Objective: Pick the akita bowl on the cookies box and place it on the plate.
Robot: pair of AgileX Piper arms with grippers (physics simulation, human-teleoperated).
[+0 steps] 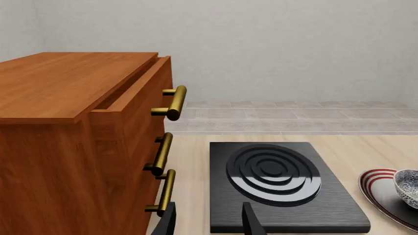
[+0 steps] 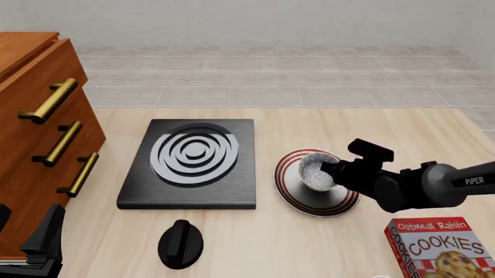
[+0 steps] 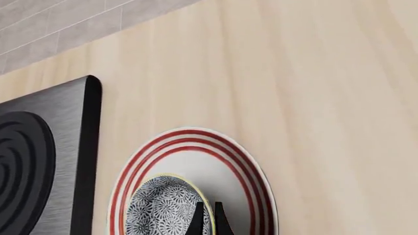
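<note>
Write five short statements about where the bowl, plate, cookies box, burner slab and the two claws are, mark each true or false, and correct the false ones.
1. The akita bowl sits over the plate. True.
2. The bowl rests on the cookies box. False: the box stands apart, nearer the camera, with nothing on it.
3. The right claw is pinched on the bowl's rim. True: its fingers close on the rim in the right wrist view.
4. The left claw holds the black knob. False: its fingers are spread and empty, near the wooden drawer cabinet.
5. The plate lies on the black burner slab. False: it lies on the table beside the slab, to its right in the front view.
</note>
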